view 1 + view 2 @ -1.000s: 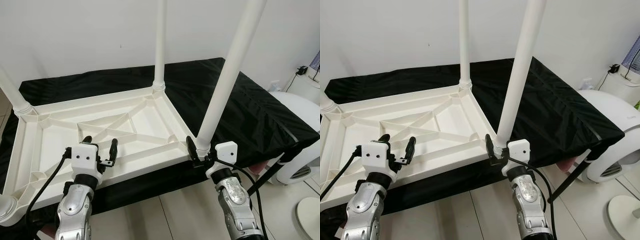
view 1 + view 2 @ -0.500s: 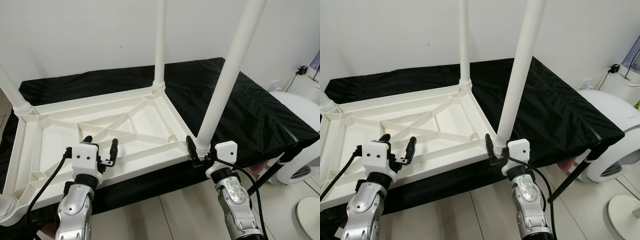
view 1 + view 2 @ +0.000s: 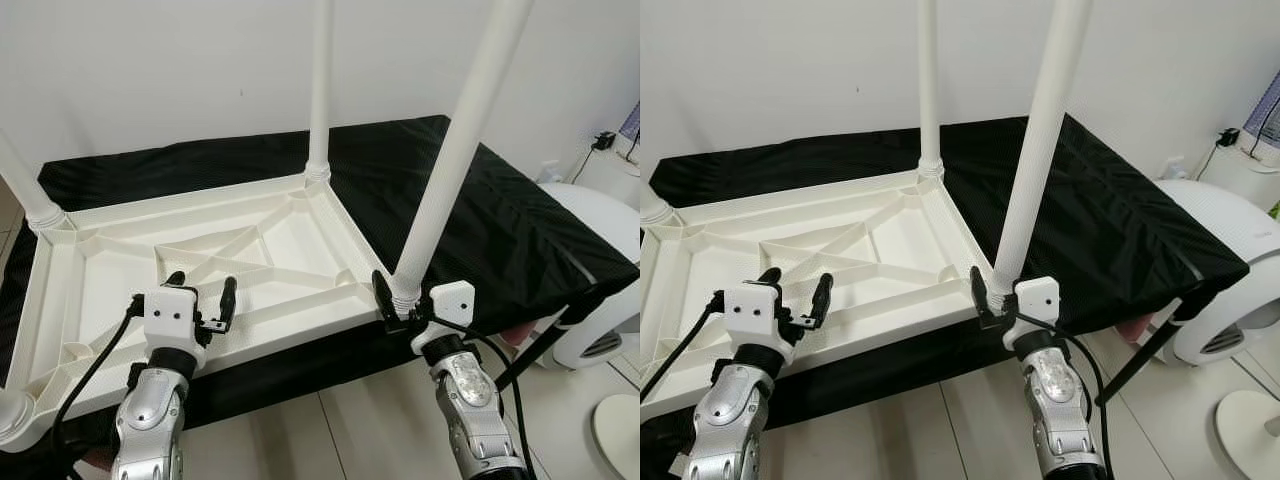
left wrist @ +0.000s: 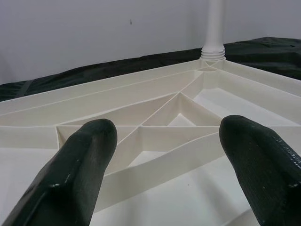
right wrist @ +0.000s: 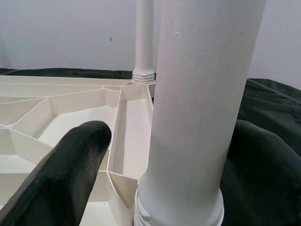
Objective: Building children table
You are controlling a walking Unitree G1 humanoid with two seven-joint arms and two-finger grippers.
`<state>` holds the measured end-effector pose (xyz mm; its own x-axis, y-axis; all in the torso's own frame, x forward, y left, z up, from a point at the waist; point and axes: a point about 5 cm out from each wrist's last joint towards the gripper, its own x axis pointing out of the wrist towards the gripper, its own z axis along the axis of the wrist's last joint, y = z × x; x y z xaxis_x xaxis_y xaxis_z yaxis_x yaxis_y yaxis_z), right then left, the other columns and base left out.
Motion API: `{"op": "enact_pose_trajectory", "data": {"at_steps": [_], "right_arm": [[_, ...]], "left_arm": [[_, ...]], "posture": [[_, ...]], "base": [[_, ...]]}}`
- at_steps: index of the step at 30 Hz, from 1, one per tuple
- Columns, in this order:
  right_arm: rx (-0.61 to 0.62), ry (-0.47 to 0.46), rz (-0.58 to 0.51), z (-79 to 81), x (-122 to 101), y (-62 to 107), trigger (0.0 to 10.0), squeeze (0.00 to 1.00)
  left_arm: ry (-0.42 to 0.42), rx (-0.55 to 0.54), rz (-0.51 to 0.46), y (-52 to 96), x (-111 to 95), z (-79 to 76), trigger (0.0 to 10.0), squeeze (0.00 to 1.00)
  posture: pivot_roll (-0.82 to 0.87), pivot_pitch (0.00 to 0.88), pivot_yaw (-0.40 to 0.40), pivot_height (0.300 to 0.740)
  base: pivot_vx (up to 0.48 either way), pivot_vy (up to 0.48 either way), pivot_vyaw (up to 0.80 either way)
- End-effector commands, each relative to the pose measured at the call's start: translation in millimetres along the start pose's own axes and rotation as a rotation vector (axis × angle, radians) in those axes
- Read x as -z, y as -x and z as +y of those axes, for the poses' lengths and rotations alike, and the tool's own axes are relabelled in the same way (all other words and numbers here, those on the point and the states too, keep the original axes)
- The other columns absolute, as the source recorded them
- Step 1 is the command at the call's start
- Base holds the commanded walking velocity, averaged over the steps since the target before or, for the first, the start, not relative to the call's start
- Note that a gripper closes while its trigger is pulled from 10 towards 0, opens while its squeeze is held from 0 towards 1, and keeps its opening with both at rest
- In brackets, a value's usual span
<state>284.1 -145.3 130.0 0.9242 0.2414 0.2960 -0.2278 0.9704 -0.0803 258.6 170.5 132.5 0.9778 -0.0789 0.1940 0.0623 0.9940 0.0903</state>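
An upturned white plastic children's table top (image 3: 200, 260) is lying ribbed side up on a black cloth (image 3: 480, 210) that is covering a low surface against a pale wall (image 3: 150, 70). Four white legs are standing up from its corners, and all are running out of frame before their tops can be seen: the near-right leg (image 3: 445, 170) at 3 o'clock, the far-right leg (image 3: 320, 90) at 12 o'clock, the far-left leg (image 3: 25, 190) at 9 o'clock and a near-left leg (image 3: 12, 412) at 7 o'clock, of which only the base is showing at the picture's edge. The right gripper (image 3: 395, 305) is sitting at the threaded base of the near-right leg, its two black fingers (image 5: 61, 174) lying on either side of the post; in the right wrist view the leg is hiding just the inner edge of the far finger, so it cannot be told whether the fingers are pressing on the leg or merely flanking it. The left gripper (image 3: 200, 297) is hovering over the near long rim of the table top at 6 o'clock, fingers spread apart and grasping nothing, with the diagonal ribs visible between them. The shallow compartments formed by the ribs are holding nothing. At 4 o'clock a rounded white appliance (image 3: 610, 230) is standing on the tiled floor (image 3: 350, 420), cut off by the frame.
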Motion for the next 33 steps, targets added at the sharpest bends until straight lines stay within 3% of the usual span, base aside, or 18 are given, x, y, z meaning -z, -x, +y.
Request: {"op": "enact_pose_trajectory", "data": {"at_steps": [1, 33], "right_arm": [[-0.008, 0.000, 0.008, 1.0, 1.1, -0.4, 10.0, 0.00], [0.030, 0.001, 0.012, -4.3, 0.6, 0.9, 10.0, 0.00]], "left_arm": [[0.060, -0.173, -0.006, -0.5, -0.2, -3.8, 10.0, 0.00], [0.055, -0.131, -0.012, 0.5, -2.1, -9.8, 10.0, 0.00]], "posture": [[-0.03, 0.018, 0.007, 0.740], [-0.04, 0.029, 0.008, 0.740]], "base": [[0.000, 0.000, 0.00], [0.000, 0.000, 0.00]]}}
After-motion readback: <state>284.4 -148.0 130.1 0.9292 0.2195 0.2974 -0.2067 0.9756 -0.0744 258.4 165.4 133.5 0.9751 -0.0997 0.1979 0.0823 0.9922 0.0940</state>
